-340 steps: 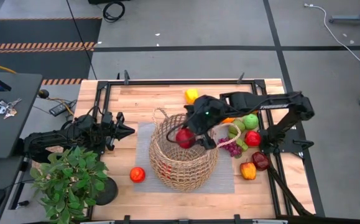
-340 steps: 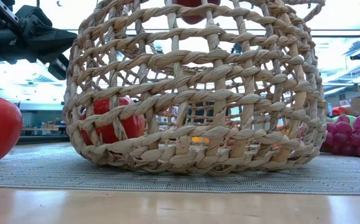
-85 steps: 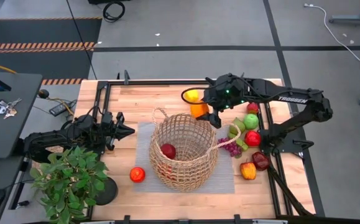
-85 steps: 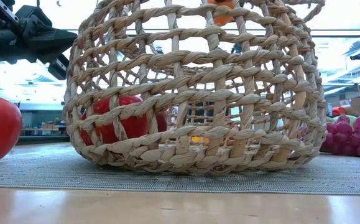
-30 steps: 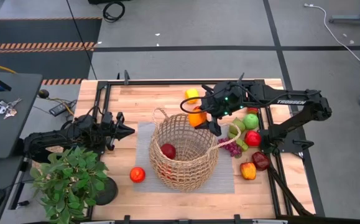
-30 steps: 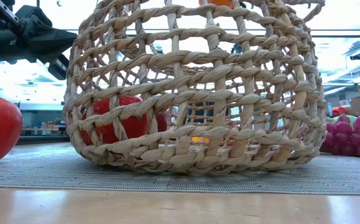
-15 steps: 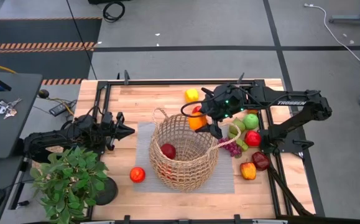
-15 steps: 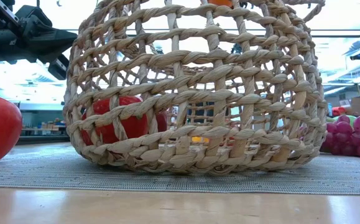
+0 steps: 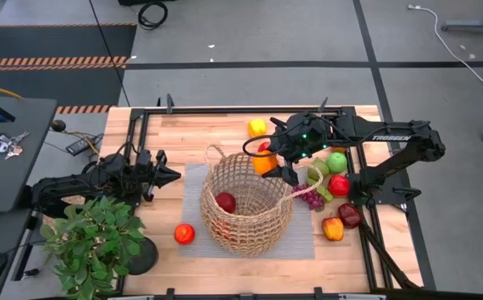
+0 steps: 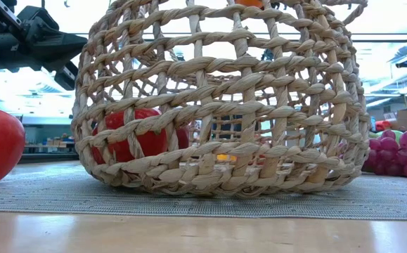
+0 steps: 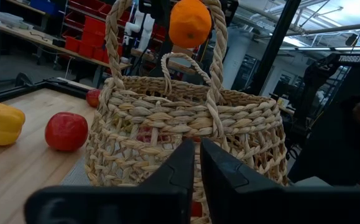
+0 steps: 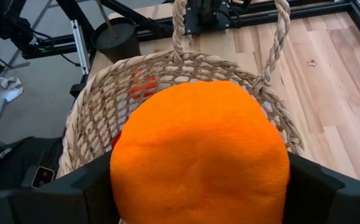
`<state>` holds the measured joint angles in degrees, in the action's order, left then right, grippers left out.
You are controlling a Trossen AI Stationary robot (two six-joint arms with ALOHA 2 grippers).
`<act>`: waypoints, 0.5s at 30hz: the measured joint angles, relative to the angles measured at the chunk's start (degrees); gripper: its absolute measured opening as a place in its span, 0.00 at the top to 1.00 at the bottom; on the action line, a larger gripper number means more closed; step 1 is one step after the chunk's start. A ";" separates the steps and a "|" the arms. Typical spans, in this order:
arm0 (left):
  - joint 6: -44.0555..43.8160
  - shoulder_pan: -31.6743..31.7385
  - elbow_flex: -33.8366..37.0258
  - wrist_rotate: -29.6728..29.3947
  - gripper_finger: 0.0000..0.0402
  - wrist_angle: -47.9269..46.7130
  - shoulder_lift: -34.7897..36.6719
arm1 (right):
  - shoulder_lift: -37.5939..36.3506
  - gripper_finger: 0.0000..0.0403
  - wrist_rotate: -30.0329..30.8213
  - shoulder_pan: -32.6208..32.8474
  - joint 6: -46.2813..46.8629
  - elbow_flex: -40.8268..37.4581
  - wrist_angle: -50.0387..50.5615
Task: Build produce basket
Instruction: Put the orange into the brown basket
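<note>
Since the earlier high view, in which the right gripper (image 9: 276, 161) carried a dark red fruit over the basket (image 9: 245, 202), that fruit (image 9: 225, 202) had come to lie inside, and the jaws now stood clamped on an orange (image 9: 266, 161), poised just above the basket's far rim. In the right wrist view the orange (image 12: 199, 155) filled the span between the two dark fingers (image 12: 316, 190), held across its widest part.

The orange appeared light, rigid and smoothly rounded; a grip across its middle, as shown, would resist slipping better than one nearer a pole. The open-weave basket looked light enough to shift if its rim or loop handle (image 9: 214, 154) were struck.

Beyond the right jaws, away from the basket, lay a yellow pepper (image 9: 257, 127), a green apple (image 9: 335, 162), a red apple (image 9: 339, 185), purple grapes (image 9: 311, 198) and an orange pepper (image 9: 333, 227); a further red fruit (image 9: 183, 233) lay on the desk (image 9: 183, 125) past the basket. The left gripper (image 9: 168, 174) waited beside the basket, jaws together, near a potted plant (image 9: 91, 242).
</note>
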<state>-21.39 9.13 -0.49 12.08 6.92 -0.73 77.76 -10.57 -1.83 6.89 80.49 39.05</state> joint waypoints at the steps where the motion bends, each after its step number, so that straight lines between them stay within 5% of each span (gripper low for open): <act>1: -0.02 0.00 -0.01 0.00 0.92 0.01 0.00 | 0.00 0.19 0.00 0.00 -0.13 0.00 0.00; 15: 0.02 0.01 0.00 0.02 0.91 0.01 0.00 | -0.02 0.19 0.42 0.00 -2.08 0.00 0.02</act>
<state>-21.37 9.13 -0.50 12.09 6.93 -0.73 77.73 -10.15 -1.83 4.82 80.49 39.07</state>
